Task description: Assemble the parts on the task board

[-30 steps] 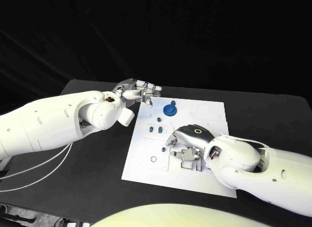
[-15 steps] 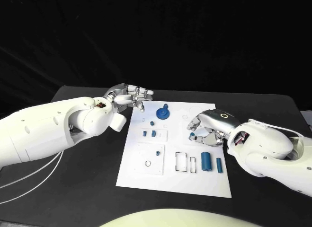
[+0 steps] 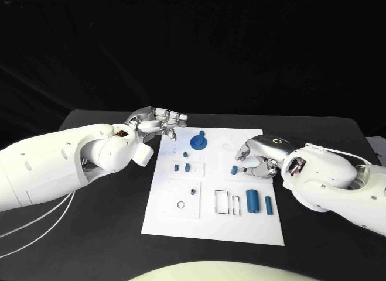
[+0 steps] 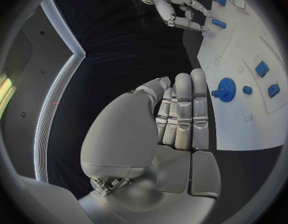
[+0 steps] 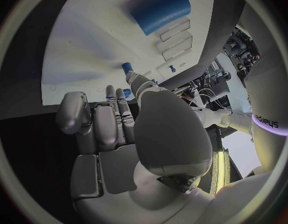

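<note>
Black matte surface carries the white task board, which I use as my landmark; behind its far edge the room falls away into a dark backdrop. My left hand hovers at the board's far left corner, just off its edge, fingers held straight and close together with nothing in them. My right hand sits over the board's right side, fingers curled downward beside a small blue peg; they do not grip it or anything else. On the board's far middle stands a blue gear, with small blue pieces just nearer me. Toward the board's near right lie a blue cylinder and a slimmer blue bar, next to two empty rectangular slots.
</note>
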Controlling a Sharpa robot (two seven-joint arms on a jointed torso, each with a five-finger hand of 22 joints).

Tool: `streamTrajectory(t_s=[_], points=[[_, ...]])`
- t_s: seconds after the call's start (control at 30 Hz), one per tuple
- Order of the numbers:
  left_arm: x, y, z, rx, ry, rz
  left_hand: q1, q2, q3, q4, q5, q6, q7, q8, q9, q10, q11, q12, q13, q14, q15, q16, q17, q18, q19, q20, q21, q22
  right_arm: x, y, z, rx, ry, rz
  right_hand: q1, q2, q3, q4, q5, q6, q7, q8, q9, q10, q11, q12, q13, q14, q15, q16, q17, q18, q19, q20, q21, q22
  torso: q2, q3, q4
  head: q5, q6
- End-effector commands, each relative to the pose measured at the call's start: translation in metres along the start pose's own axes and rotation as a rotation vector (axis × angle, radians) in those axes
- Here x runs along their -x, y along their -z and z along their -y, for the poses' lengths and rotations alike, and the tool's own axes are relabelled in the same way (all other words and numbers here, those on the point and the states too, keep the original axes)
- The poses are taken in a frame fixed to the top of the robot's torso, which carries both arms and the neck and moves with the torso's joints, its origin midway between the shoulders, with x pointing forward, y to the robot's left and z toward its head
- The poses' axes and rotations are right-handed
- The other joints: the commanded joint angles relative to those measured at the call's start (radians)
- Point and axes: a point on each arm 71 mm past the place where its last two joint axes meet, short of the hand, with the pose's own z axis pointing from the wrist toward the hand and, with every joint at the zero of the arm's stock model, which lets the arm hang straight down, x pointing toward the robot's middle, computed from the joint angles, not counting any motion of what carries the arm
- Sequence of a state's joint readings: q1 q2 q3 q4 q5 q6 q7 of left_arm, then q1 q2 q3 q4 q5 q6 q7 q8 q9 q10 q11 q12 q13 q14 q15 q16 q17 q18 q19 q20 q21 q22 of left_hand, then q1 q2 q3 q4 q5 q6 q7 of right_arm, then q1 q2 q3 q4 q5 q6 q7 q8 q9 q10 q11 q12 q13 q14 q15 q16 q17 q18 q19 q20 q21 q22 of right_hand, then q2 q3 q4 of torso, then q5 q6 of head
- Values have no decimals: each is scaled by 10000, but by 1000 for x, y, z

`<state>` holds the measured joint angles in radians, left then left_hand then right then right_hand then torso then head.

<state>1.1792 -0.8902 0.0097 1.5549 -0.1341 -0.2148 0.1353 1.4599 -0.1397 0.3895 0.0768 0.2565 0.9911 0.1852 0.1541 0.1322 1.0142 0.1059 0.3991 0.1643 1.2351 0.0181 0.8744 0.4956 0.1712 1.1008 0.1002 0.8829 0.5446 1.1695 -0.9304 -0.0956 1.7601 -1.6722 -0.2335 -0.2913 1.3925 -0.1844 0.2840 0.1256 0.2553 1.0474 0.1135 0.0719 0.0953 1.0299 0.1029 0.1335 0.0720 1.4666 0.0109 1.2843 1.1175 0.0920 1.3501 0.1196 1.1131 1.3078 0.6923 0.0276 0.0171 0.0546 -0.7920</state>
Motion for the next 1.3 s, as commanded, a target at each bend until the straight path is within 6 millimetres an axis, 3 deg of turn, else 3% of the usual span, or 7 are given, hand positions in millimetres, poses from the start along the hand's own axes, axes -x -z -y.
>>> streamTrajectory(t_s=[0.03,0.33,0.53,1.0,1.3], points=[[-2,0,1,-20,21,-259,-91,10,-59,-6,7,-89,-14,44,-12,-75,10,52,-15,-76,18,-30,-12,137,2,48,-46,-12,-4,-2,-1,44,90,-513,14,118,-71,-4,42,-13,-75,-34,-14,60,-24,83,1,114,49,21,13,46,-5,-6,7,446,-5,-3,-9,-7,-7],[-1,-1,1,-13,16,-222,-91,10,-59,-6,7,-89,-14,44,-12,-75,10,52,-15,-76,18,-30,-12,137,2,48,-46,-12,-10,-8,-7,221,16,-632,49,313,-44,-3,100,62,-50,-6,-9,368,-110,345,15,144,-16,41,32,23,100,-47,110,502,3,4,4,7,-26],[-1,-1,0,2,22,-268,-91,10,-59,-6,7,-89,-14,44,-12,-75,10,52,-15,-76,18,-30,-12,137,2,48,-46,-12,-12,-11,-11,321,-164,-612,119,469,119,-4,102,125,71,5,-3,657,-215,485,1,168,-103,65,65,-40,289,-117,409,655,5,-2,-4,-22,6],[-1,-1,0,57,25,-303,-83,15,-58,-12,12,-98,-16,47,-18,-84,8,59,-17,-76,16,-30,-20,139,4,49,-54,-18,-15,-13,-11,284,-184,-716,226,591,452,-83,67,674,101,231,116,1468,-407,731,67,250,-265,205,248,-151,590,-270,928,941,2,0,-5,-18,-34],[-1,0,0,97,23,-298,-65,35,-47,-20,18,-98,-18,53,-21,-87,5,69,-17,-76,13,-30,-26,141,8,48,-61,-23,-14,-13,-10,147,-128,-581,428,1035,953,-259,-907,1116,3,454,264,1971,-542,778,164,264,-376,231,270,-167,635,-375,993,1023,-1,0,-2,-22,-60]])
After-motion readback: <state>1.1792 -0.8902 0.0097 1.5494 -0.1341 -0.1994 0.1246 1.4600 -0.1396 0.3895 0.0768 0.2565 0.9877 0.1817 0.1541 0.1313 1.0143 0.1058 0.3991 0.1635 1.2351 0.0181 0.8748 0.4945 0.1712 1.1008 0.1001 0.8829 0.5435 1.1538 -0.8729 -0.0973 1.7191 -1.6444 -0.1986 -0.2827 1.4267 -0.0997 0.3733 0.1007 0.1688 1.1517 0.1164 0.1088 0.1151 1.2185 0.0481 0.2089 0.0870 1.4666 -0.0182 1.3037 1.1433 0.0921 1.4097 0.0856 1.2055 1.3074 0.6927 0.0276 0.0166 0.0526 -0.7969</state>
